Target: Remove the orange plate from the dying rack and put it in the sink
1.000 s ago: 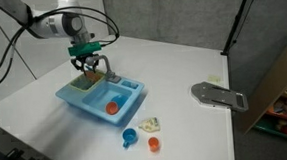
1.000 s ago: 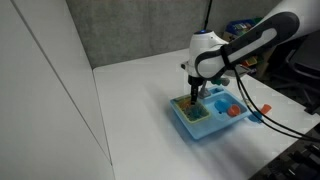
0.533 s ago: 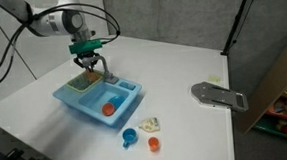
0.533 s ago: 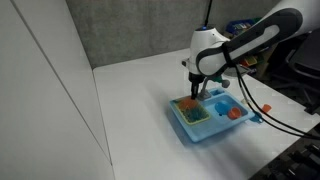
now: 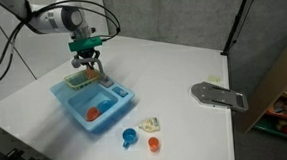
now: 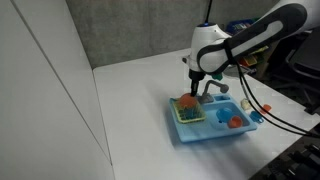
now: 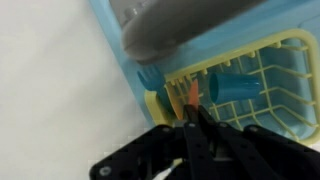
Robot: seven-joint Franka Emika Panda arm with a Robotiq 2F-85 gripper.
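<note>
A blue toy sink unit (image 5: 77, 106) (image 6: 210, 133) holds a yellow drying rack (image 5: 81, 83) (image 6: 188, 113) (image 7: 272, 70). The orange plate (image 7: 187, 96) (image 6: 185, 101) stands on edge in the rack, next to a blue cup (image 7: 238, 87). My gripper (image 5: 87, 66) (image 6: 196, 91) (image 7: 192, 118) is lowered into the rack with its fingers shut on the plate's edge. The sink basin (image 5: 107, 100) (image 6: 240, 113) lies beside the rack and holds a small orange item (image 5: 93, 113) (image 6: 236, 122).
A blue cup (image 5: 129, 137), an orange cup (image 5: 153, 143) and a pale small object (image 5: 149, 124) lie on the white table in front of the sink unit. A grey flat device (image 5: 220, 95) lies farther away. A grey faucet (image 7: 165, 25) rises over the unit.
The sink unit has swung round on the table with the gripper holding inside the rack. The gripper has shifted slightly sideways and closed on the plate.
</note>
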